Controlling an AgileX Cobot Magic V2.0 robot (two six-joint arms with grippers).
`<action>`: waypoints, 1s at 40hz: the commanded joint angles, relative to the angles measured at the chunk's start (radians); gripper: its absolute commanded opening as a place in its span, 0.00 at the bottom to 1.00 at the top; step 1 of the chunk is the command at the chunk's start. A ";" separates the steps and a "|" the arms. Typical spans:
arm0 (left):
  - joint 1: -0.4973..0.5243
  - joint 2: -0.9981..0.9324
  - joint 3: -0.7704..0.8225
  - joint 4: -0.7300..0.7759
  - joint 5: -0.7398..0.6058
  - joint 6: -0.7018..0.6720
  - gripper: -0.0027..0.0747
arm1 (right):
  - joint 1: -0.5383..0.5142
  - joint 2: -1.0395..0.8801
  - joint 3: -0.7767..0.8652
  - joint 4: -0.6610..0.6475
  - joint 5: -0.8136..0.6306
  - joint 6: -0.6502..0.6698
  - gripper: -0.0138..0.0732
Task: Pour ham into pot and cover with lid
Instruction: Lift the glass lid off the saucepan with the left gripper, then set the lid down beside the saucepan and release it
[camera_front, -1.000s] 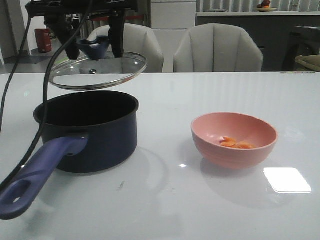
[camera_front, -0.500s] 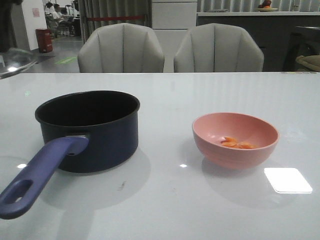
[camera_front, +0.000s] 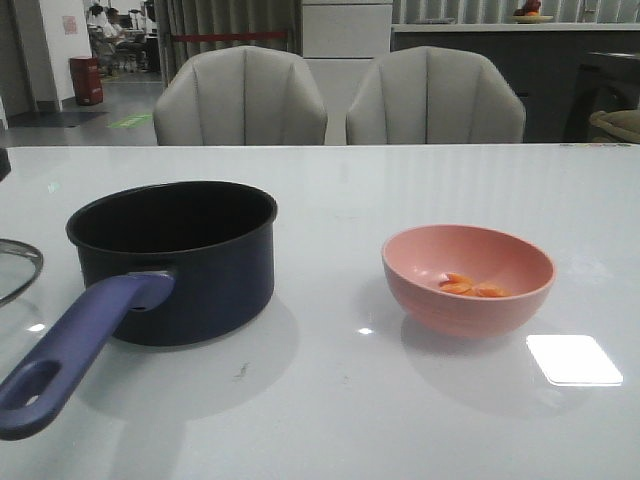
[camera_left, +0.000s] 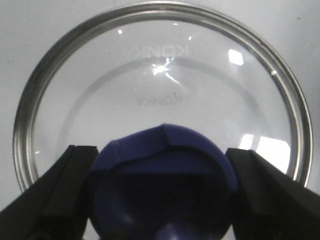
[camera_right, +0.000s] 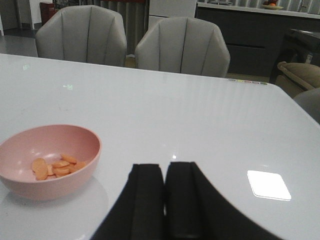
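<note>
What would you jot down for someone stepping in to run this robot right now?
Left claw: shut on the lid by its knob, low at the table's left edge.
Right claw: shut, empty, above the table right of the pink bowl.
Ham: in the bowl.
Pot: open, empty.
Done: lid off.
Left: pour the ham, cover the pot.

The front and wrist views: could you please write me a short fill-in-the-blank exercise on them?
1. The orange ham slices lie in the ____ bowl.
2. The dark navy saucepan is ____ inside.
3. The left pincer grips the clear glass lid by its blue ____.
4. The right pincer is ____.

Missing: pink; empty; knob; shut
</note>
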 joint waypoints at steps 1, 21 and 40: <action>0.001 -0.023 -0.013 0.003 -0.057 0.002 0.53 | 0.000 -0.019 -0.010 -0.006 -0.074 -0.003 0.33; -0.002 0.058 -0.012 0.015 -0.035 0.038 0.67 | 0.000 -0.019 -0.010 -0.006 -0.074 -0.003 0.33; -0.005 0.021 -0.054 0.022 0.028 0.038 0.84 | 0.000 -0.019 -0.010 -0.006 -0.074 -0.003 0.33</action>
